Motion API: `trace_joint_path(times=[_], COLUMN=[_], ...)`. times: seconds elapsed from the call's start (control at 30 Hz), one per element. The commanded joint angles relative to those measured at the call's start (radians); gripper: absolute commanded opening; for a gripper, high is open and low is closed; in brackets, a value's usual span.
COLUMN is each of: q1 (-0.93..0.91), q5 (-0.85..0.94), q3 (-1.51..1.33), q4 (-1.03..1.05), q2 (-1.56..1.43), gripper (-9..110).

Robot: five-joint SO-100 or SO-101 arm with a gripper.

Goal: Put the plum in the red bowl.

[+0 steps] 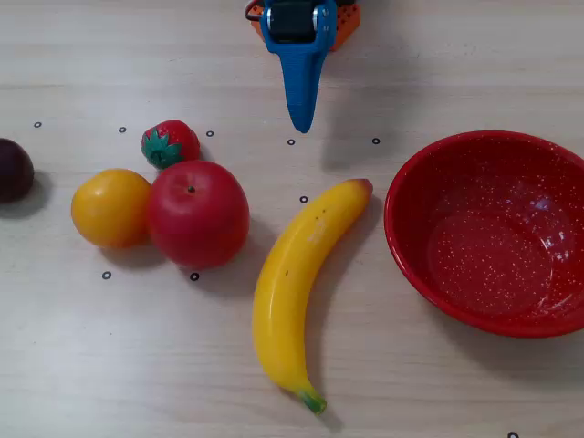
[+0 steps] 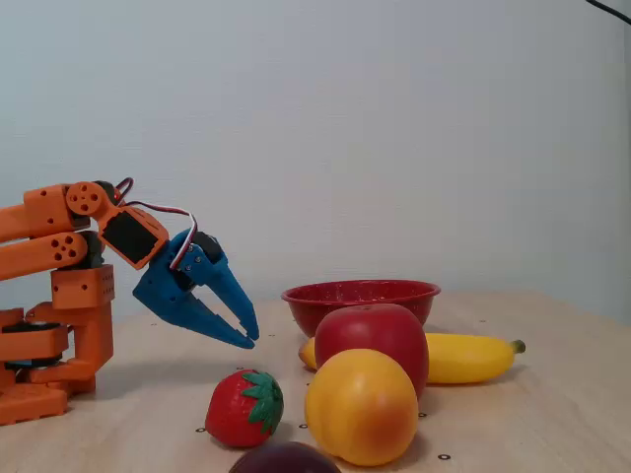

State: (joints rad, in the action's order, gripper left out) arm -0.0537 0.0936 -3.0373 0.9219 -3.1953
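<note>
No brand, label or readable writing on anything; the only marks are small black ring dots printed in rows on the pale wood-grain bench [image 1: 438, 55].

Blue two-finger jaws [image 2: 248, 338] on the orange printed arm [image 2: 59, 296]: in the side fixed view they hang above the bench, tips slanting down, the two fingers slightly parted at the tips with nothing between them, so released and empty. In the top-down fixed view only one blue tapered finger [image 1: 301, 82] shows, pointing down the frame.

Small round dark purple-maroon plum [image 1: 13, 170]: on the bench at the left edge of the top-down view, partly cut off, well apart from the jaws and far to their left in that view. In the side view only its top shows at the bottom edge [image 2: 286, 459].

Wide glossy red bowl with fine white speckles [image 1: 429, 265]: on the bench, empty, to the right of the jaws and further down the frame in the top-down view.

Between jaws and plum in the top-down view:
- small red strawberry with green leaves [image 1: 170, 143], nearest the jaws
- big red apple [image 1: 198, 213], touching the round orange fruit [image 1: 111, 208] on its left

Long yellow banana [image 1: 297, 283] lies straight ahead of the fingertip, between apple and bowl, clear of both
</note>
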Motion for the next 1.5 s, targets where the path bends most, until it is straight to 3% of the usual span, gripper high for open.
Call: trace_joint_path(times=[0.0,0.5,0.8,1.3,1.47], q1=[0.002,-0.002,0.083,0.417,0.541], q5=[-0.028,-0.094,-0.124,-0.443,-0.477], q3=[-0.009,0.044,0.460,1.002,1.244], q4=[0.005,0.005,0.015,0.114,0.164], q2=[-0.012,0.041,0.472,1.026,1.252], gripper=[0,0,0,0,0])
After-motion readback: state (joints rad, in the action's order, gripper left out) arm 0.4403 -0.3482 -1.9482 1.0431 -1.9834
